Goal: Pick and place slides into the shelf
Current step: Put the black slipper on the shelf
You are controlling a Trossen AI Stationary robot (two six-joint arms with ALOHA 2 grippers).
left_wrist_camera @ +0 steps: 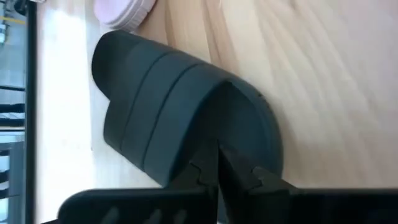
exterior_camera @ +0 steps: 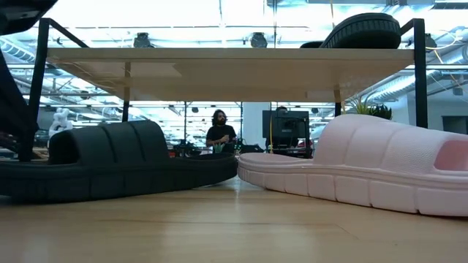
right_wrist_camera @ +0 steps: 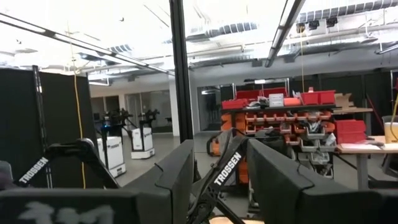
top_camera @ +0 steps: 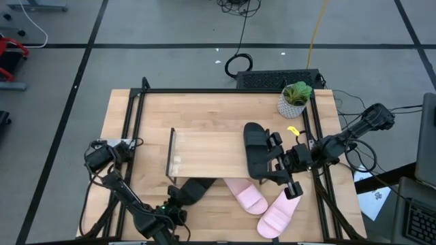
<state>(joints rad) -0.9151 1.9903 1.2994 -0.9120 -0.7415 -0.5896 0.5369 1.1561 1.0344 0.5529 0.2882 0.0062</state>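
High view: black slide (top_camera: 193, 190) lies on the table (top_camera: 204, 109) at the shelf's (top_camera: 204, 153) front edge, partly under the board, long axis diagonal, one end toward the left arm. Left gripper (top_camera: 178, 199) sits at that end; in the left wrist view its fingers (left_wrist_camera: 202, 171) are pressed together at the slide's edge (left_wrist_camera: 186, 118), with nothing between them. Second black slide (top_camera: 255, 151) rests on the shelf top at its right end, long axis roughly front to back. Right gripper (top_camera: 278, 162) is just beside that slide, partly over it; fingers half spread, and whether they hold it cannot be told. Two pink slides (top_camera: 262, 204) lie on the table in front of the shelf's right half, each diagonal, touching or nearly so.

Low view: black slide (exterior_camera: 117, 164) left, pink slide (exterior_camera: 365, 172) right, both flat under the board, ends almost meeting.

Surface: light wood table. Potted plant (top_camera: 295, 99) behind the shelf's right corner. Room: grey floor with black lines; a person (exterior_camera: 221, 131) far behind the shelf; red bins (right_wrist_camera: 286, 99) on racks.
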